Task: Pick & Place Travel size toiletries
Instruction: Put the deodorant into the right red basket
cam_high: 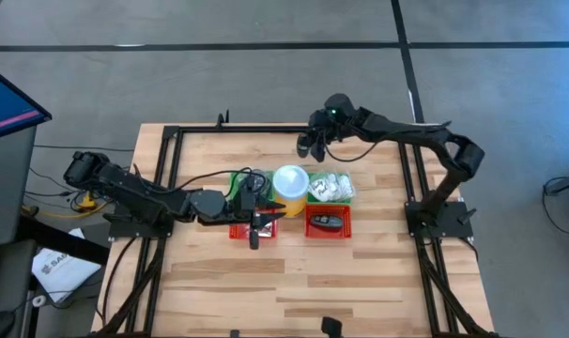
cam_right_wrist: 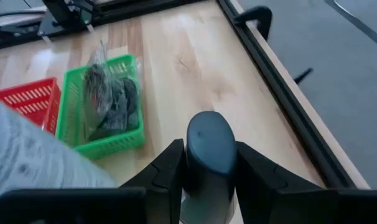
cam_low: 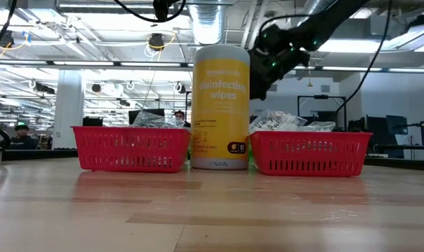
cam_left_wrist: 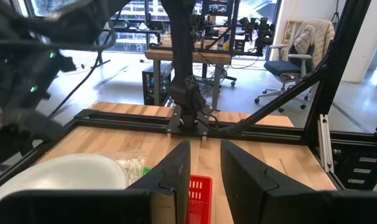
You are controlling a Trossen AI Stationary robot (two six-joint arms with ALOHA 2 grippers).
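Nearest the front edge of the bench (cam_high: 294,282) sit two red trays. The left red tray (cam_high: 245,228) is mostly hidden from above by the left gripper (cam_high: 257,223), which hangs over it; its fingers (cam_left_wrist: 176,168) stand a little apart w/ nothing between them. The right red tray (cam_high: 328,223) holds a dark item, prob. one of the small black bottles (cam_high: 328,222), though the view is too small to be sure.

Between the trays, mid-bench, stands the yellow wipes cylinder (cam_low: 220,105) w/ its white top (cam_high: 290,179); it blocks the low view of whatever lies behind it.

Behind the red trays are two green trays. The left green tray (cam_right_wrist: 101,112) carries dark grey pads (cam_right_wrist: 117,106) under clear wrap. The right green tray (cam_high: 331,191) is piled w/ clear-wrapped white packets (cam_high: 330,186).

Farther back, toward the far edge, the right gripper (cam_high: 313,143) is up off the bench, clamped on a dark grey rounded item (cam_right_wrist: 210,146).

Beyond the bench: desks, office chairs (cam_left_wrist: 294,53) and people at the far left of the low view.
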